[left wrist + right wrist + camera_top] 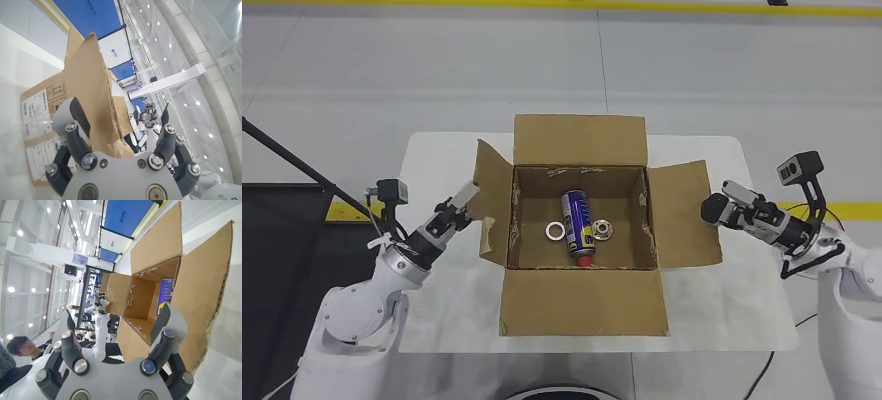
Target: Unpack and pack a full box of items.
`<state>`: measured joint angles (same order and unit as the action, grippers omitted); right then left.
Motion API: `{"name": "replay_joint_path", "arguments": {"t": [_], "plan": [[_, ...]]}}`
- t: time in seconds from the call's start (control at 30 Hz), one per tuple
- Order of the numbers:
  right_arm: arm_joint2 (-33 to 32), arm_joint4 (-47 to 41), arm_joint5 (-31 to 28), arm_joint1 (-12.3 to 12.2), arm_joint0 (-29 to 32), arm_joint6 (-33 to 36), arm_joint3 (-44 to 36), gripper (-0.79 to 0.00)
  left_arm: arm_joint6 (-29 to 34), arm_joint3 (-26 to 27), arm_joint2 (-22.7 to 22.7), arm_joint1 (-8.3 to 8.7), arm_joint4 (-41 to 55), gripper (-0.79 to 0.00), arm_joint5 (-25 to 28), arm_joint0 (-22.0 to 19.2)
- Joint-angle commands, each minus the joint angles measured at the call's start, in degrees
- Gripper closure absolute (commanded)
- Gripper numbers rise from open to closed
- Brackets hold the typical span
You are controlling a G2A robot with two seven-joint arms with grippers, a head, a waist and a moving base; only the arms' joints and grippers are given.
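An open cardboard box (582,300) stands in the middle of the white table (437,160) with all its flaps spread outward. Inside it lie a blue spray can (579,225) with a red cap, a white ring (555,232) and a grey ring (603,231). My left gripper (464,202) is open at the outer edge of the left flap (85,75), which rises between the fingers (77,108) in the left wrist view. My right gripper (712,208) is open beside the right flap (204,279). The right wrist view shows the spray can (166,289) inside the box.
A black pole (287,155) slants over a dark mat (282,260) off the table's left side. Bare table surface lies in front of the box and at both far corners.
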<state>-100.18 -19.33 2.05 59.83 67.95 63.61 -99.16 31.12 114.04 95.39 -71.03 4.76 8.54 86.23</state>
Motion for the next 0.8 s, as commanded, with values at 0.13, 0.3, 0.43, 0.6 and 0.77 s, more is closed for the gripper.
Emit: {"name": "replay_joint_path", "arguments": {"t": [0.13,0.3,0.43,0.6,0.77], "plan": [[-0.48,-2.15,2.29,-0.58,0.05,2.81,1.17,-0.785,2.18,0.48,-0.03,0.35,0.60,-0.785,-1.21,-0.94],[-0.59,-1.58,2.48,-1.05,-0.10,3.07,2.52,-0.785,5.39,-0.45,-1.39,0.70,0.01,-0.785,-2.49,-2.90],[-1.94,-3.71,0.28,-1.13,0.81,0.98,2.35,-0.785,6.55,-1.08,-2.47,0.84,0.57,-0.785,-2.45,-4.16],[-4.70,1.45,1.69,-1.81,2.43,-2.91,1.33,-0.785,7.85,-0.79,-4.44,1.02,-0.13,-0.785,-3.02,-5.76],[-6.01,4.45,3.73,-2.37,3.31,-4.59,2.25,-0.785,8.86,0.07,-6.98,1.19,-2.14,-0.785,-3.90,-6.99]]}}
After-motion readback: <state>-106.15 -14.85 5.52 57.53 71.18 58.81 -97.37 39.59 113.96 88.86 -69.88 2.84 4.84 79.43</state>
